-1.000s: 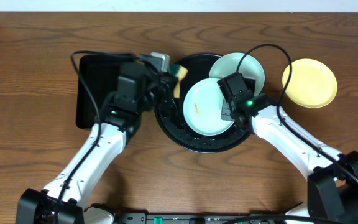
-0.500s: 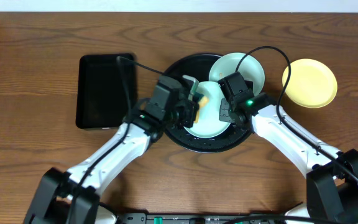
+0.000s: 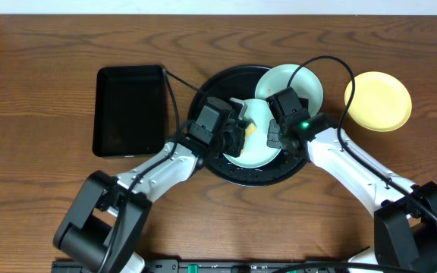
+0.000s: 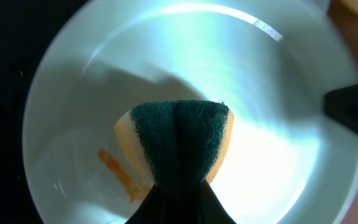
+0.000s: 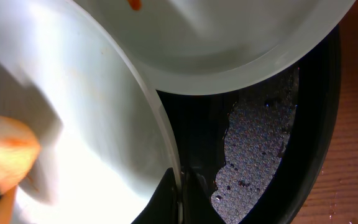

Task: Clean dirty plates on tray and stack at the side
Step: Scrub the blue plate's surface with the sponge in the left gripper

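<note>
Left wrist view, centre: your left gripper (image 4: pixel 180 202) pinches a sponge (image 4: pixel 180 137) on the mint plate (image 4: pixel 272 93). Your right gripper (image 5: pixel 178 196), low in its view, is clamped on that plate's rim.

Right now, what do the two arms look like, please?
The left arm and right arm look alike: white rounded links, black joints. Each wrist block is black and boxy, with black fingers. A thin black cable loops above the right arm; another runs along the left. A small green light glows on the right wrist.
</note>
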Motion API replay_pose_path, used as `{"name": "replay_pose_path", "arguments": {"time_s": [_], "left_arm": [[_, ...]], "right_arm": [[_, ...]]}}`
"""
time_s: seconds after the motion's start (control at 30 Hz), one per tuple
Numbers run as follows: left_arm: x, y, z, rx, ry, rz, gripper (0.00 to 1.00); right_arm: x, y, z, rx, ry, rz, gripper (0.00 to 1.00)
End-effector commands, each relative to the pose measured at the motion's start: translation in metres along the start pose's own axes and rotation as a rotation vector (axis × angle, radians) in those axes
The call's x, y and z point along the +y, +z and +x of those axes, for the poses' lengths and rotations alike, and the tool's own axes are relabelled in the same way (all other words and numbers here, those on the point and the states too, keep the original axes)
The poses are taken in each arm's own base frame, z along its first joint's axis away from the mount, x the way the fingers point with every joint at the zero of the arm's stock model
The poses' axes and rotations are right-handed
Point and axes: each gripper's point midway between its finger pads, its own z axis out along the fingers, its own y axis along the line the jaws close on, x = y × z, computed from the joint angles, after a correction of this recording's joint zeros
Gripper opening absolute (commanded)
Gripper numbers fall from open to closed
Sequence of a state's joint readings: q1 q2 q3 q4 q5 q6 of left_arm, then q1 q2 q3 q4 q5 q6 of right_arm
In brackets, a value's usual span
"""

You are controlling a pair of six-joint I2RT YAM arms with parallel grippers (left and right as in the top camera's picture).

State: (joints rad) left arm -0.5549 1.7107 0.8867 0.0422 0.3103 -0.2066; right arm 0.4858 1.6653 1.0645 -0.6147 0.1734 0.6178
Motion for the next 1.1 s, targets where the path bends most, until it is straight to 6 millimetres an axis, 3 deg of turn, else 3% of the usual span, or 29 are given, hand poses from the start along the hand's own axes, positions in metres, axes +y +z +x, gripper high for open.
{"name": "replay_pose_path", "arguments": {"time_s": [0.0, 0.53, 0.77, 1.07], "left_arm": [[0.003, 0.008, 0.008, 0.024, -0.004, -0.012, 0.07], [0.005, 0.011, 0.022, 0.078, -0.007, -0.023, 0.08], [0.021, 0.019, 0.03, 0.093, -0.012, -0.096, 0.08], [0.028, 0.021, 0.022, 0.055, 0.0, -0.136, 0.08]], "right_arm": [[-0.004, 0.002, -0.002, -0.001, 0.005, 0.007, 0.01], [-0.004, 0.002, -0.002, -0.003, 0.005, 0.005, 0.01], [-0.004, 0.002, -0.002, -0.003, 0.005, 0.005, 0.01], [-0.003, 0.002, -0.002, -0.003, 0.005, 0.004, 0.01]]}}
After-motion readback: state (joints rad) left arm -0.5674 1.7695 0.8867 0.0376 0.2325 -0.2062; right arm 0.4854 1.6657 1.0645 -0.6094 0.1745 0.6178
